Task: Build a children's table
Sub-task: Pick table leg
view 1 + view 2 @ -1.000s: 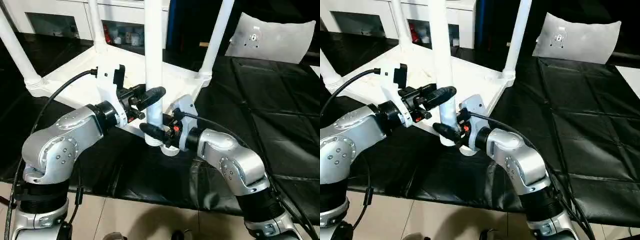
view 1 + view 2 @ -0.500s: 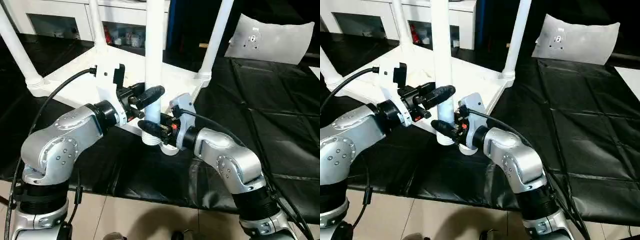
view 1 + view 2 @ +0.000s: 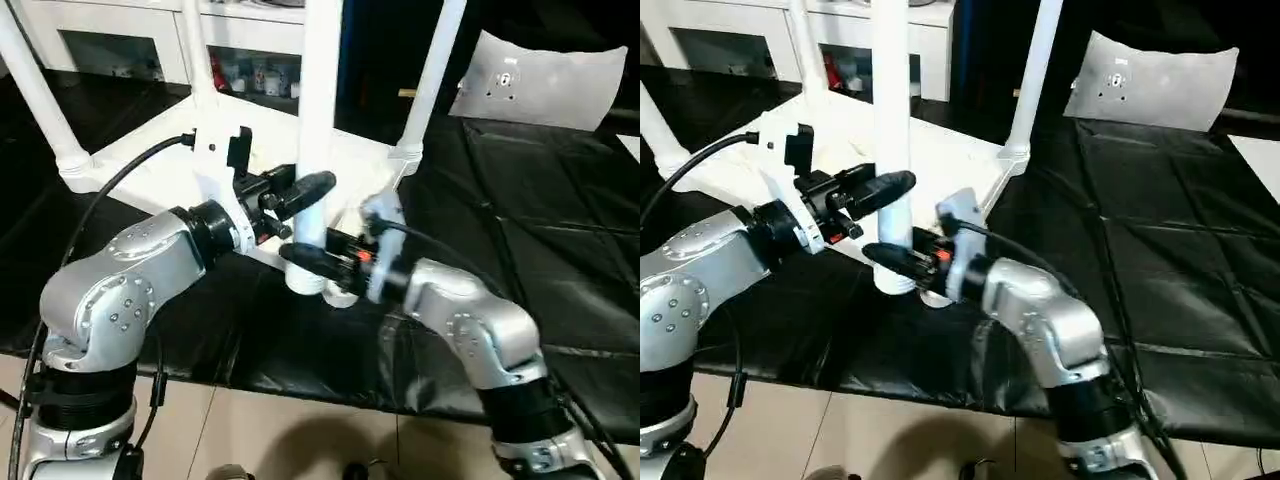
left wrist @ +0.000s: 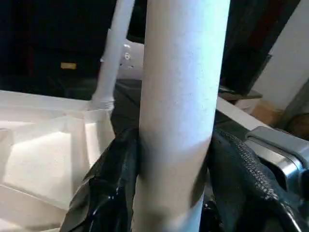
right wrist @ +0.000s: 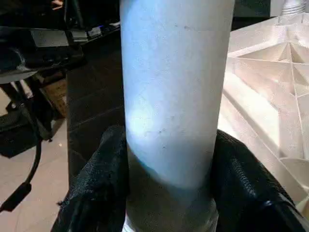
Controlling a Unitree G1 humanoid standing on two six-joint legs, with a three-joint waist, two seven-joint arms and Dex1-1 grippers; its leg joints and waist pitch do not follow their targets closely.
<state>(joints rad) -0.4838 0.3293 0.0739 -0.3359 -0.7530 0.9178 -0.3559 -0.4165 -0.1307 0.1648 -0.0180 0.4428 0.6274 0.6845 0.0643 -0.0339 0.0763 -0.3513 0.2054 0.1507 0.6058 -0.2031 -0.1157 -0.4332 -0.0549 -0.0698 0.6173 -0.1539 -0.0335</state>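
The children's table lies upside down on the black mat, its ribbed white top [image 3: 360, 165] facing up. Three white legs stand upright in corner sockets: left [image 3: 35, 90], back [image 3: 195, 50] and right [image 3: 430, 80]. A fourth leg [image 3: 318, 100] stands nearly upright at the near corner. My left gripper [image 3: 305, 198] is shut on the fourth leg, which sits between both black fingers [image 4: 108, 188]. Just below, my right gripper [image 3: 308, 262] is shut on the same leg near its lower end [image 5: 169, 193]. The grippers hide whether that end sits in the socket.
A white shelved cabinet [image 3: 120, 30] stands behind the table. A grey-white panel [image 3: 545, 75] lies at the back right on the black mat [image 3: 560, 220]. The mat's front edge drops to a beige floor [image 3: 300, 440] just below my forearms.
My right wrist has turned and its forearm has swung a little to the right, still gripping the leg. The leg's top leans slightly more to the right. The left arm holds still.
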